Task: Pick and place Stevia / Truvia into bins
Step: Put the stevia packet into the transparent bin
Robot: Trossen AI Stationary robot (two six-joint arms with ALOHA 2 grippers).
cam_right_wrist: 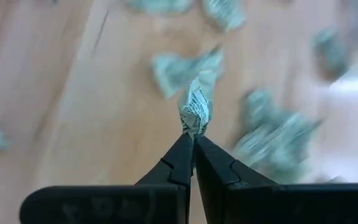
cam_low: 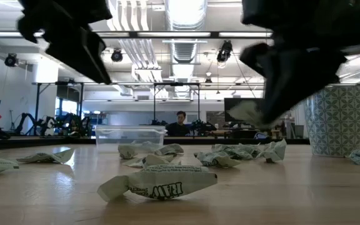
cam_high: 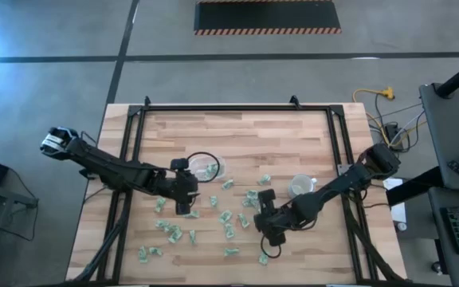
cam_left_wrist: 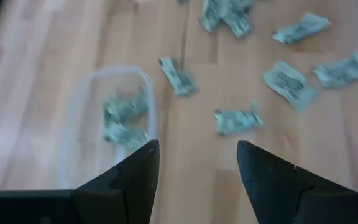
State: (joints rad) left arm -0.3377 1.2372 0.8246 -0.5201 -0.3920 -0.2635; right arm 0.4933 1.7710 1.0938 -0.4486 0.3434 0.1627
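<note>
My right end effector is pinched tight on one crumpled sweetener packet, lifted off the wooden surface at about five o'clock from its centre. My left end effector hangs with fingers spread and empty, near nine o'clock of centre. Loose packets lie scattered between my arms. The clear tub, at one o'clock from my left end effector, holds a few packets; the round cup stands at one o'clock from my right.

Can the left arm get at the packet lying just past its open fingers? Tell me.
Probably yes: the left gripper hovers open, nothing lies between its fingers and the sweetener packet, and the clear tub sits off beside it.
</note>
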